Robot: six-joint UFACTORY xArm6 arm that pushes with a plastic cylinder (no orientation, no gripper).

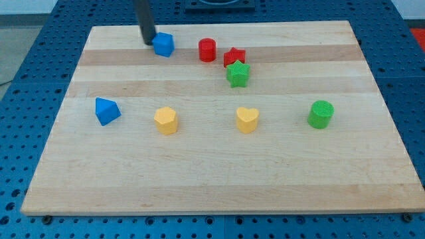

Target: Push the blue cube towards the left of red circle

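Note:
The blue cube point(163, 44) sits near the view's top on the wooden board point(219, 179). The red circle, a short red cylinder point(207, 50), stands to the cube's right with a gap between them. My tip point(149, 42) is at the cube's left side, touching or nearly touching it. The dark rod rises from there out of the view's top.
A red star point(234, 57) and a green star point(238, 74) lie right of the red circle, touching each other. A blue triangular block point(106, 111), a yellow hexagon point(166, 121), a yellow heart point(247, 120) and a green cylinder point(321, 114) lie in a row across the middle.

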